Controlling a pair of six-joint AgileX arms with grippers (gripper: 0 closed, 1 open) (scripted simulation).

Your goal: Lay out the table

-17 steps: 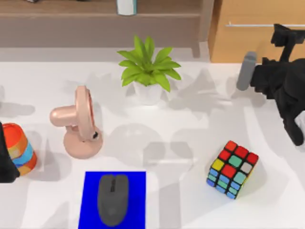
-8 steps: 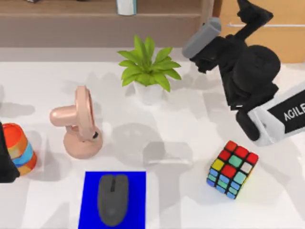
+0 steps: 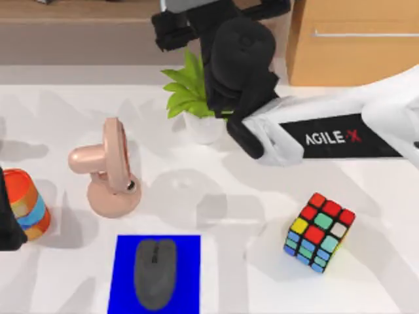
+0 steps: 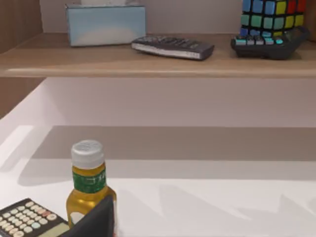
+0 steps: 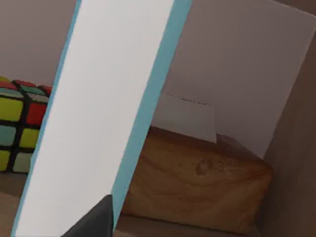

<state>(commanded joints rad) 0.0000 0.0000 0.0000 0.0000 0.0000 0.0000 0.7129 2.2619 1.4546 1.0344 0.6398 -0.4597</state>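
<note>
The white table (image 3: 59,111) carries a potted green plant (image 3: 196,98), a pink desk fan (image 3: 108,167), a striped colourful cup (image 3: 27,204), a Rubik's cube (image 3: 319,232) and a grey mouse (image 3: 155,271) on a blue mat (image 3: 124,275). My right arm stretches from the right across the table, and its gripper (image 3: 175,26) is at the shelf behind the plant. In the right wrist view a white box with light-blue edges (image 5: 108,113) stands very close. My left arm (image 3: 6,222) rests at the table's left edge beside the cup.
A light wooden cabinet (image 3: 353,39) stands at the back right. The shelf (image 4: 158,61) holds a pale blue tissue box (image 4: 106,22), a remote (image 4: 173,47) and a cube behind a black device with keys. A wooden tissue box sits behind the box. A yellow bottle (image 4: 89,182) and a calculator (image 4: 29,219) are near my left gripper.
My right arm has swung from the back right corner leftwards over the table, bringing its gripper to the shelf behind the plant. The objects on the table and my left arm have not moved.
</note>
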